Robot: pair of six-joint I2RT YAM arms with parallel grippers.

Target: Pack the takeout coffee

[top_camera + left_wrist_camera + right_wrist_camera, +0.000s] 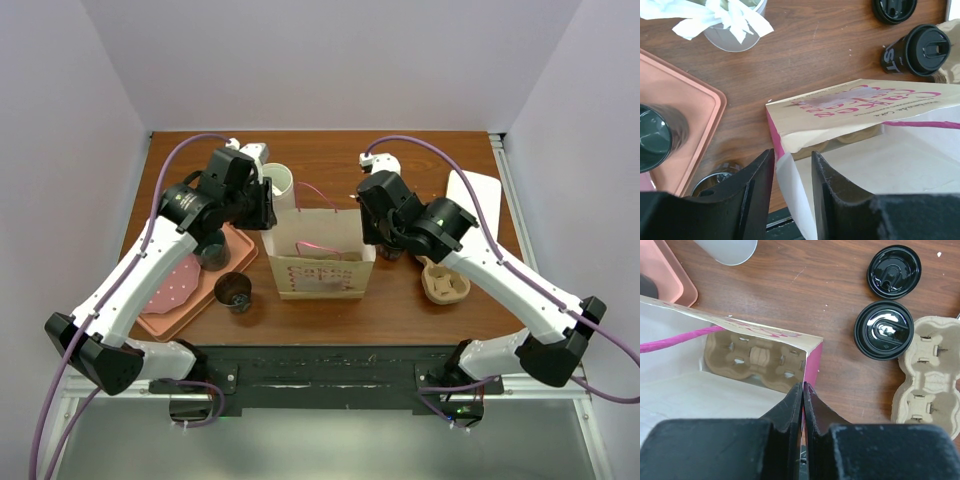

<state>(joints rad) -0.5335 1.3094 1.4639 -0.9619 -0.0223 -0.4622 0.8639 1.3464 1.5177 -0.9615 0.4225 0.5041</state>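
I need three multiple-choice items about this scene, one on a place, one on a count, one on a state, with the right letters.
1. The takeout coffee stands: A on the table beside the paper bag; B inside that bag; C on a shelf.
2. Black lids in the right wrist view: A one; B two; C four.
3. The right pincer is: A wide open; B shut on the bag's edge; C gripping a spoon.
Key: 1 A, it stands on wood by the loose pulp carrier. 2 B, the coffee's lid and a second lid. 3 B, it pinches the bag's wall.
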